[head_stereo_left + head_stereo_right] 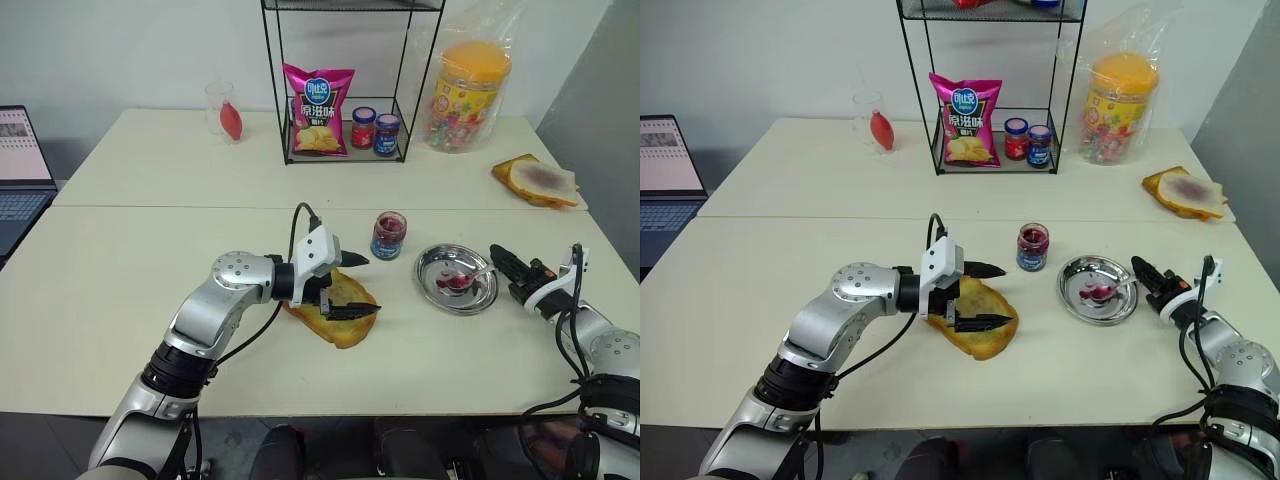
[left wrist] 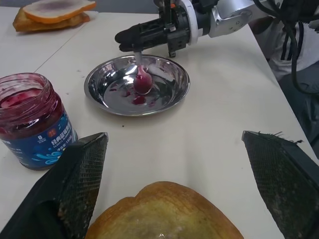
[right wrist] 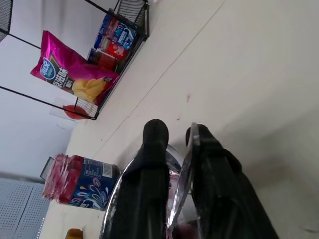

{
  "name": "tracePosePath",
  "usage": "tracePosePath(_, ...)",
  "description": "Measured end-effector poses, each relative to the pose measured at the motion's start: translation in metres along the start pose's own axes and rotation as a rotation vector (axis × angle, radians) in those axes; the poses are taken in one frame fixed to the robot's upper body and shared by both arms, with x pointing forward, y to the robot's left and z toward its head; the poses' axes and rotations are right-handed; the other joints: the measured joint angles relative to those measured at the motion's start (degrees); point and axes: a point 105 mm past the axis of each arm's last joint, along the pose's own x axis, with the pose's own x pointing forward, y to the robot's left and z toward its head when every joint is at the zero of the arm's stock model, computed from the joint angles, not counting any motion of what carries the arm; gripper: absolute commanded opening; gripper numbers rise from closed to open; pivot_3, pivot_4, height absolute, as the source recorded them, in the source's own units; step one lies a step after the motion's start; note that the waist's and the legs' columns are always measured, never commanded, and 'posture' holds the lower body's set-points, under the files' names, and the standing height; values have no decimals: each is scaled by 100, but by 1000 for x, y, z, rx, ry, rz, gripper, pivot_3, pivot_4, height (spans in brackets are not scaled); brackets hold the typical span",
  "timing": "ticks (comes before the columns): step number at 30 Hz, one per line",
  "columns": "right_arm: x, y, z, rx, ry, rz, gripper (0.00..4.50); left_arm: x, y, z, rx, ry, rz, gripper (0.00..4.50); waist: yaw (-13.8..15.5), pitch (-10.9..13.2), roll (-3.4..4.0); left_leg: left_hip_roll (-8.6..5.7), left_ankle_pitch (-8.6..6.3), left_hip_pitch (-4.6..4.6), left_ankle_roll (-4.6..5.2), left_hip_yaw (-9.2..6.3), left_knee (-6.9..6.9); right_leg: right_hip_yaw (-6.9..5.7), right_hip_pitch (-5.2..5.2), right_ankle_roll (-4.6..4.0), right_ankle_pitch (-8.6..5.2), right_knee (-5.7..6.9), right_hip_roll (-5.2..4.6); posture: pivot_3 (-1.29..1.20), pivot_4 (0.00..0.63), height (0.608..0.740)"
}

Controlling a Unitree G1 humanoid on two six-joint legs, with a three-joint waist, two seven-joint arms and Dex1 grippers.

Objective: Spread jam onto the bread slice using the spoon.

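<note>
The open jam jar (image 2: 31,121) and chip bag (image 1: 318,110) carry Chinese lettering, too small to read.

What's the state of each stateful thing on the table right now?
open jam jar: lid off, upright.
spoon: bowl in steel plate, jam-stained, handle between right gripper's jaws.
right gripper: jaws closing on spoon.
left gripper: jaws open, straddling bread slice.
bread slice: flat, no jam.
two lidded jars: closed.
</note>
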Motion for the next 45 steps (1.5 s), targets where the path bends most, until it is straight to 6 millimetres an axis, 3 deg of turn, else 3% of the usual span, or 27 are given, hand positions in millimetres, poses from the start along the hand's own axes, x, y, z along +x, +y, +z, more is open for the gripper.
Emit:
tracePosePath(5, -2, 0, 2, -13, -6, -4, 35, -1, 0, -1, 1, 6, 0, 4500, 3, 1, 1, -1, 0, -2, 0, -1, 5, -1, 0, 0, 1, 0, 0, 0, 150, 740)
tracePosePath(8, -6, 13, 4, -82, 2, 9, 35, -5, 2, -2, 3, 16, 8, 4500, 7, 2, 5, -1, 0, -7, 0, -2, -7, 0, -10, -1, 0, -1, 0, 0, 150, 740)
tracePosePath(12, -5, 54, 12, -194, -6, 70, 35, -10, 8, 0, -1, 12, 50, 4500, -13, 11, 20, 1, 0, -8, 0, -2, -20, 2, -19, -2, -1, -1, 0, 0, 150, 740)
tracePosePath(17, 7, 130, 32, -364, -83, 201, 35, -18, 15, -4, -32, 1, 135, 4500, -26, 15, 27, 1, 0, -7, 0, -5, -22, -1, -20, -3, -1, -2, 2, 0, 150, 740)
tracePosePath(21, 29, 160, 16, -479, -31, 248, 35, -17, 25, 1, -40, -54, 233, 4500, -2, 15, 27, 0, 0, -9, 0, -2, -21, -1, -19, -3, -1, -6, 0, 0, 150, 740)
tracePosePath(24, 45, 168, 3, -532, 2, 260, 35, -14, 28, 4, -39, -74, 264, 4500, 8, 15, 27, 0, 0, -12, 0, -2, -23, -2, -21, -8, 1, -8, -2, 0, 150, 740)
tracePosePath(30, 67, 186, -2, -621, -12, 289, 35, -13, 36, 4, -29, -85, 344, 4500, 11, 15, 27, -1, -1, -15, 0, -5, -30, -9, -24, -28, 13, -9, -5, 0, 150, 740)
tracePosePath(39, 78, 188, -15, -710, 21, 310, 35, -14, 38, 4, -27, -84, 358, 4500, 10, 15, 27, -1, -1, -14, 0, -6, -30, -12, -24, -28, 13, -7, -6, 0, 150, 740)
tracePosePath(45, 85, 195, -37, -932, 32, 361, 35, -14, 39, 4, -30, -84, 377, 4500, 4, 15, 27, -1, -1, -14, 0, -7, -31, -13, -25, -26, 12, -7, -5, 0, 150, 740)
